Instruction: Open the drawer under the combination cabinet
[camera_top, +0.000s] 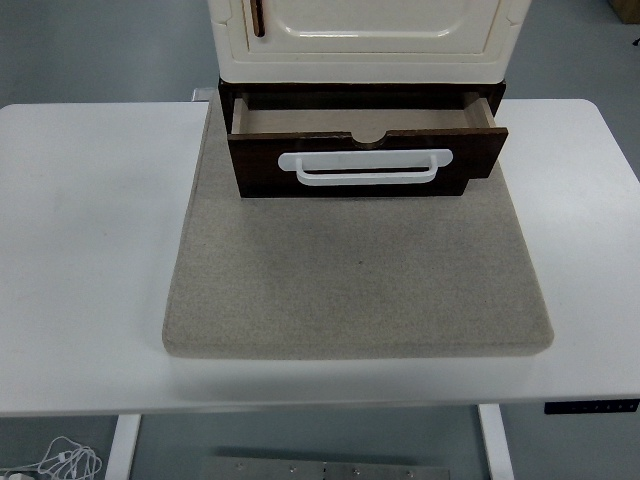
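Head view shows neither of the robot's black arms nor either hand, so how their fingers stand cannot be told.

Nearest the robot's side runs the flat white table (80, 300), its near edge crossing the bottom of the picture. A small dark control panel (590, 406) sits on that front edge at the far right. Below the edge, white table legs (124, 445) reach down toward a grey floor, and a loose coil of white cable (62, 462) lies on the floor at the lower left.

On the middle of the table lies a square beige-grey felt mat (358, 285), reaching from near the front edge back under the cabinet.

At the mat's far end stands the cream-coloured combination cabinet (365, 40) with a panelled door, cut off by the picture's top; a slim brown door handle (257, 17) shows at its upper left. Directly beneath it is the dark brown wooden drawer (368, 158), pulled out toward the robot so that its pale inner floor and side walls show. A long white plastic bar handle (366, 165) runs across the drawer front, with a small half-round notch in the front's top edge just above it.
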